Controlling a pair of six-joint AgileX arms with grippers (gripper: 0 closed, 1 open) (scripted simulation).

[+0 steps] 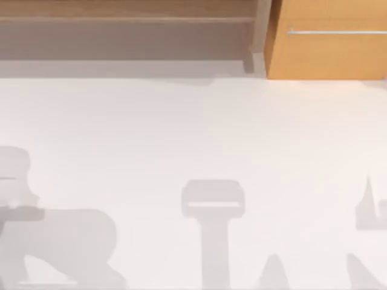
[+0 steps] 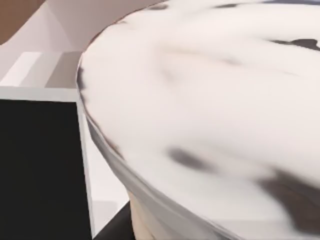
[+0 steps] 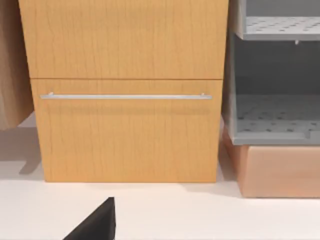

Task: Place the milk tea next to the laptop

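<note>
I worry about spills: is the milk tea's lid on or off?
On: the left wrist view shows the white lid covering the cup top, close to the camera.

No text, label, brand, number or sign can be read anywhere: not on the white desk [image 1: 193, 133] nor on the orange wooden drawer cabinet [image 3: 125, 90].

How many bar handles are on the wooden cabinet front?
1. The silver bar handle runs level across the wooden cabinet, just under the seam between its two panels. The upper panel is cut off, so another may be hidden.
</note>
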